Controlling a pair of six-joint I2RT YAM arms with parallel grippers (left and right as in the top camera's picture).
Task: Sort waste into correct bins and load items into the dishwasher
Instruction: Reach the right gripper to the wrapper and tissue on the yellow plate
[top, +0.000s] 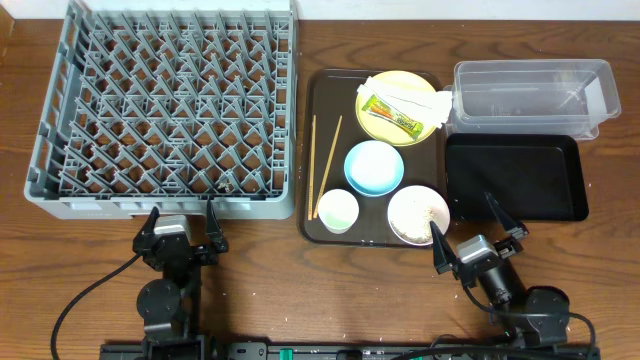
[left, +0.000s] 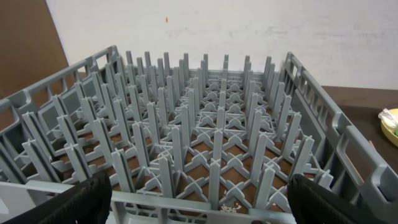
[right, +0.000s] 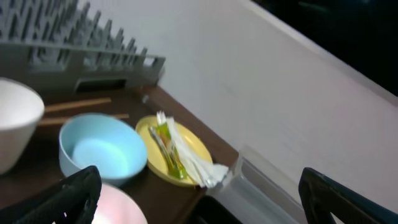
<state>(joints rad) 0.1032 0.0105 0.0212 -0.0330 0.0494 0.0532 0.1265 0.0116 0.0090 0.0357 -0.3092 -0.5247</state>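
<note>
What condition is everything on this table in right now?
dish rack: no dishes loaded
clear tub: empty
black tray: empty
yellow plate: holds wrapper and napkin
blue bowl: upright, empty
white bowl: upright, rice grains inside
white cup: upright, empty
chopsticks: lying on brown tray
left hand: open, empty
right hand: open, empty

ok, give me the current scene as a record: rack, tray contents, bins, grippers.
dish rack: no dishes in it, left of the brown tray
on brown tray: yellow plate, blue bowl, white bowl, white cup, two chopsticks
on yellow plate: snack wrapper, napkin
clear tub: empty
black tray: empty, in front of the tub
left gripper: open, holding nothing, at the rack's near edge
right gripper: open, holding nothing, beside the white bowl
</note>
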